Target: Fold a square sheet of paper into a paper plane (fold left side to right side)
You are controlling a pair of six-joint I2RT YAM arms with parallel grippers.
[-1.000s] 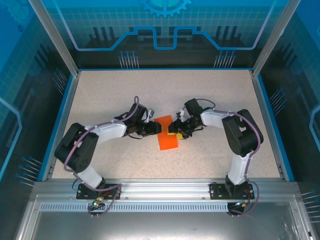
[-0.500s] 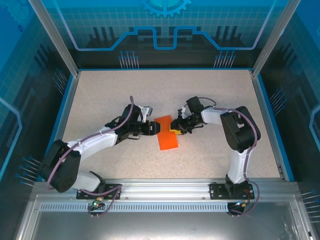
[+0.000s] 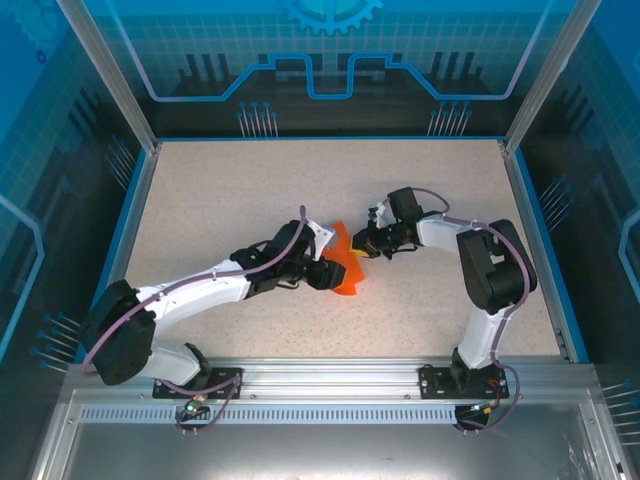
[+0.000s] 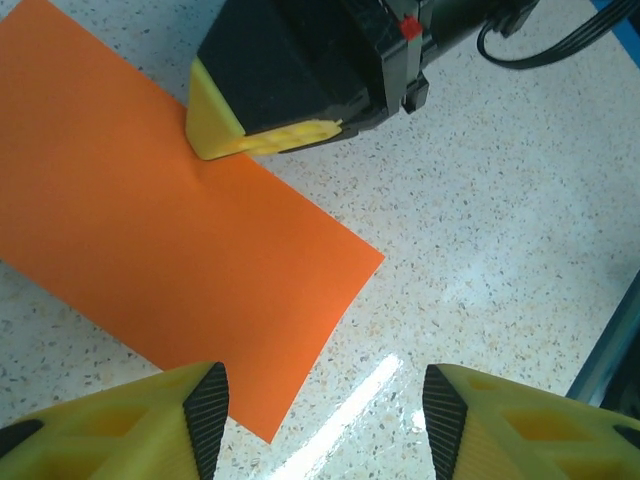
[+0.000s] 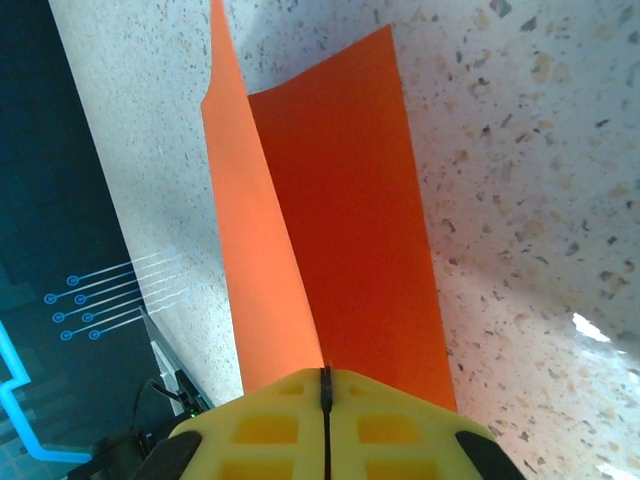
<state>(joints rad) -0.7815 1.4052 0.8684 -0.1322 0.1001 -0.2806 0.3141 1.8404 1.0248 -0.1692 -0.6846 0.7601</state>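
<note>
The square sheet of paper (image 3: pixel 346 277) is bright orange and lies mid-table, folded over on itself. In the right wrist view one layer (image 5: pixel 345 220) lies on the table and a lighter flap (image 5: pixel 250 260) rises from it. My right gripper (image 5: pixel 325 385) is shut on the sheet's edge where the two layers meet, and it sits at the sheet's right side (image 3: pixel 361 250). My left gripper (image 4: pixel 325 420) hovers open over the sheet's corner (image 4: pixel 170 230), with the corner below its left finger and nothing between the pads. From above, the left gripper (image 3: pixel 327 275) is at the sheet's left side.
The speckled tabletop (image 3: pixel 250 190) is bounded by a blue rim (image 3: pixel 128 220) and aluminium frame posts. A blue rim edge (image 4: pixel 610 340) shows at the right of the left wrist view. The two grippers are close together at the paper.
My right gripper has shut on the paper's edge and raised a flap. The left arm has swung right and nearer, ending over the sheet's corner, its jaws a little wider.
</note>
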